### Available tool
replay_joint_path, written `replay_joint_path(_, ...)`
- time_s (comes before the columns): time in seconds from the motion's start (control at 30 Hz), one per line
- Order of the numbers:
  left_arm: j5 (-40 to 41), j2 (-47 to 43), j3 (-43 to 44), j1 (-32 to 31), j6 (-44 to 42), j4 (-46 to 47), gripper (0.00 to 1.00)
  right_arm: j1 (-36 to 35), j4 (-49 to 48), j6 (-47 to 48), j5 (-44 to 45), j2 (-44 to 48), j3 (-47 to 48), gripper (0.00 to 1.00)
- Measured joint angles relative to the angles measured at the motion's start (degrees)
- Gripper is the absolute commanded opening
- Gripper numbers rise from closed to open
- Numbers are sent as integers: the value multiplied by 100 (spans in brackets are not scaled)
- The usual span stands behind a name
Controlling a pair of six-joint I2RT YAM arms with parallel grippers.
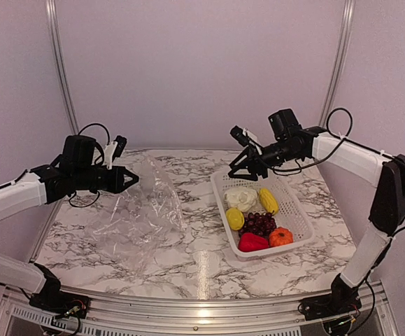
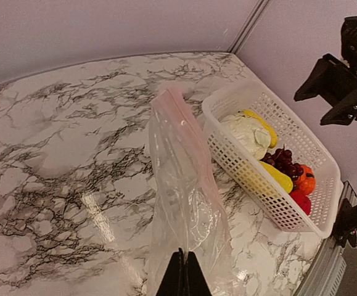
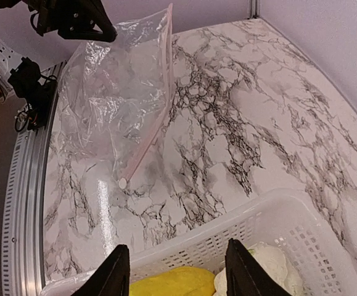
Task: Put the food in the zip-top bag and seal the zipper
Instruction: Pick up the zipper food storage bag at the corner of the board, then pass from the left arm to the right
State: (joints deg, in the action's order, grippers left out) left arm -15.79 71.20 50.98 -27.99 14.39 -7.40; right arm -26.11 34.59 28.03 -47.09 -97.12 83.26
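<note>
The clear zip-top bag (image 1: 143, 206) hangs from my left gripper (image 1: 133, 179), which is shut on its upper edge and lifts it off the marble table; in the left wrist view the bag (image 2: 187, 203) rises from the closed fingertips. Its pinkish zipper (image 3: 156, 108) strip runs down to the table. The food lies in a white lattice basket (image 1: 294, 210): white cauliflower (image 1: 241, 197), two yellow pieces (image 1: 268, 201) (image 1: 235, 218), purple grapes (image 1: 259, 223), red pepper (image 1: 252, 242) and an orange fruit (image 1: 280, 236). My right gripper (image 1: 243, 170) is open and empty above the basket's far left corner.
The basket (image 2: 252, 179) stands at the table's right side, its long side close to the hanging bag. A metal frame rail (image 1: 188, 311) runs along the near table edge. Lilac walls with metal posts close in the back and sides.
</note>
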Motion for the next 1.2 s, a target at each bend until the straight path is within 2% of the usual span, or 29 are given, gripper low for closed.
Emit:
replay_joint_path(0.17, -682, -911, 98, -101, -608, 205, 0, -9, 15, -4, -79, -260, 577, 48)
replay_joint_path(0.3, -1029, -1276, 195, -101, -988, 216, 0, -131, 20, -87, -304, -474, 898, 50)
replay_joint_path(0.6, -1856, -1196, 448, -101, -1237, 57, 0, -1263, -59, -361, -623, -557, 997, 50)
replay_joint_path(0.77, -2149, -1073, 455, -103, -1233, 15, 0, -1397, -273, -538, -640, -745, 1187, 49)
replay_joint_path(0.97, -2389, -940, 455, -111, -1231, -7, 0, -1397, -380, -695, -844, -1003, 1322, 40)
replay_joint_path(1.03, -2444, -898, 455, -111, -1233, -22, 0, -1416, -400, -706, -953, -1086, 1379, 31)
replay_joint_path(1.13, -2500, -824, 455, -111, -1239, -33, 0, -1471, -396, -713, -1097, -1209, 1434, 24)
replay_joint_path(1.2, -2538, -765, 455, -111, -1252, -46, 0, -1521, -385, -699, -1172, -1266, 1443, 24)
